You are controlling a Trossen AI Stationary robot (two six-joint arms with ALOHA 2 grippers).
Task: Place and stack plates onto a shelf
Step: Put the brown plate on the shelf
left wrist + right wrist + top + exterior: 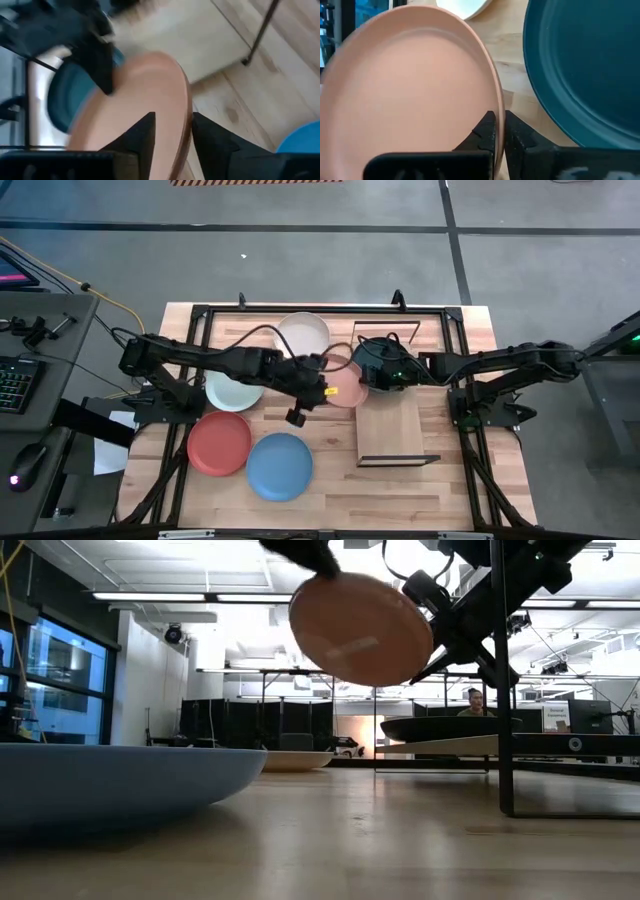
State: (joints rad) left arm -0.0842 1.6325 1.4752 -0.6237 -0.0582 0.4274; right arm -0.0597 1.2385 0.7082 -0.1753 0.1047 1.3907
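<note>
From above you see the salmon plate (345,383) airborne just beside the shelf (392,430); at tabletop level it hangs tilted; your left hand (172,131) straddles its rim loosely, your right hand (500,131) pinches the opposite rim beside the teal plate (585,65).

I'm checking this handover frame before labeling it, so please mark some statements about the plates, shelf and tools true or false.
1. The salmon pink plate is lifted off the table. True.
2. The right tool is shut on the salmon pink plate's rim. True.
3. The left tool has its fingers straddling the same plate's rim. True.
4. The bright blue plate lies on the shelf. False: it lies on the tabletop, beside the coral red plate.
5. The dark teal plate is stacked on the white plate. False: they are apart.
</note>
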